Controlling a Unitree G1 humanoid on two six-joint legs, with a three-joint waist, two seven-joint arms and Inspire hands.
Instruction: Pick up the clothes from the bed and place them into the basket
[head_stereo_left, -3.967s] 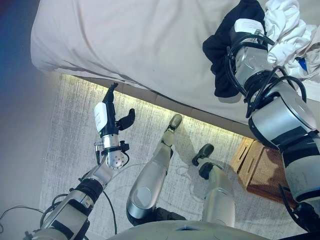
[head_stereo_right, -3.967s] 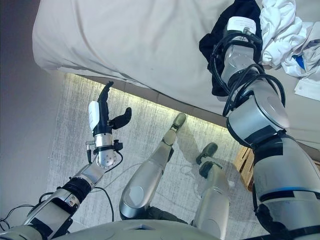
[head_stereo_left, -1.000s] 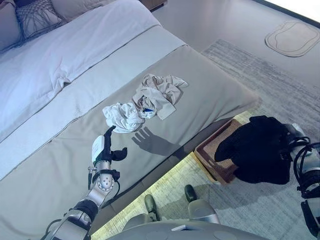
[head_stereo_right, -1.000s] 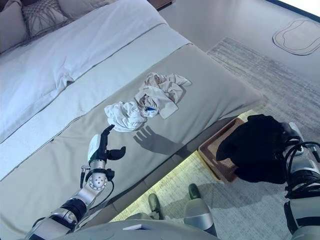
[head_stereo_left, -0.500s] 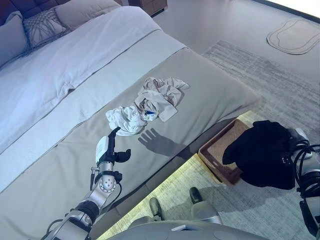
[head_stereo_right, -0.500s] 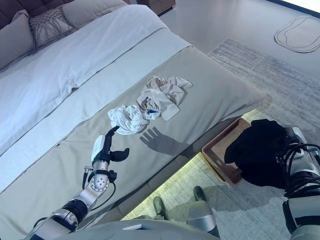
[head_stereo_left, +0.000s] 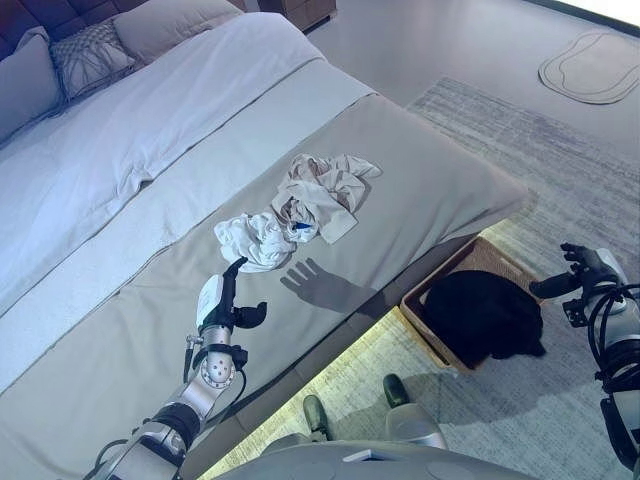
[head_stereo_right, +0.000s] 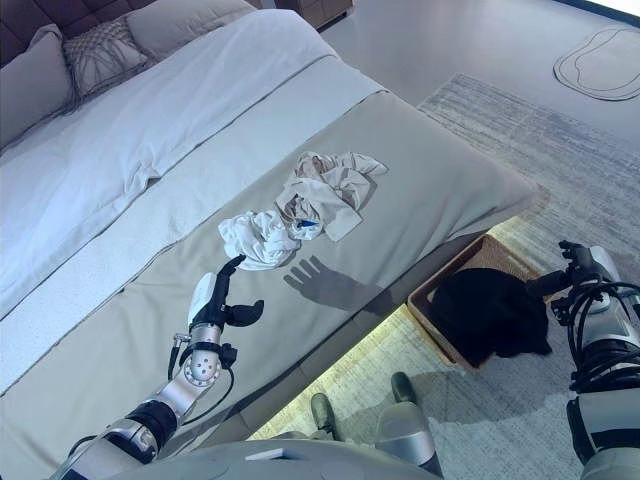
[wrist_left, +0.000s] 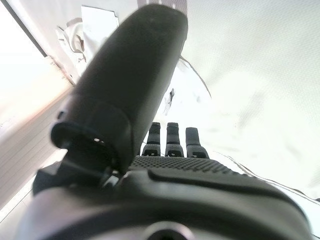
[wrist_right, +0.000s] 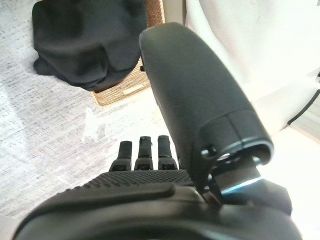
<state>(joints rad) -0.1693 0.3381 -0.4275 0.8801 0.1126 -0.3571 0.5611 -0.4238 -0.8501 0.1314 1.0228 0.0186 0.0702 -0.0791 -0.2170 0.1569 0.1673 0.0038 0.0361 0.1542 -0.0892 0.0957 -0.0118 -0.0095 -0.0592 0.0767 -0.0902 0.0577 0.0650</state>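
Note:
A black garment (head_stereo_left: 483, 314) lies in the woven basket (head_stereo_left: 497, 259) on the rug beside the bed, with one edge draped over the basket's rim. My right hand (head_stereo_left: 580, 270) hovers open to the right of the basket, holding nothing. On the grey bedspread (head_stereo_left: 420, 170) lie a crumpled white garment (head_stereo_left: 253, 238) and a beige garment (head_stereo_left: 322, 192) touching it. My left hand (head_stereo_left: 225, 305) is raised open over the bed's near part, short of the white garment. The right wrist view shows the black garment (wrist_right: 82, 42) on the basket (wrist_right: 125, 90) past straight fingers (wrist_right: 145, 152).
Pillows (head_stereo_left: 90, 50) lie at the bed's head, far left. A white duvet (head_stereo_left: 130, 130) covers the bed's upper half. A pale mat (head_stereo_left: 590, 70) lies on the floor at the far right. A grey rug (head_stereo_left: 500, 130) runs along the bed.
My right hand has let go of the black garment, which has dropped into the basket. The hand now stands open to the basket's right. The left hand has risen a little and turned.

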